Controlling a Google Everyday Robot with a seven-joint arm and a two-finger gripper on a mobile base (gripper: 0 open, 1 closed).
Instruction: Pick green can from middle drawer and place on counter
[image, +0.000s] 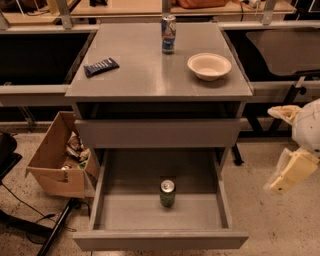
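Note:
The green can (167, 193) stands upright on the floor of the open middle drawer (130, 216), near its centre. The drawer is pulled out from the grey cabinet, under the shut upper drawer front. The counter (140, 75) is the cabinet's flat grey top. My gripper (291, 171) is at the right edge of the view, beside the cabinet and well to the right of the drawer, higher than the can. It is apart from the can and the drawer.
On the counter stand a blue-and-white can (168, 34) at the back, a pale bowl (209, 66) at the right and a dark packet (101, 66) at the left. An open cardboard box (55, 160) sits on the floor left of the drawer. Wooden benches run behind.

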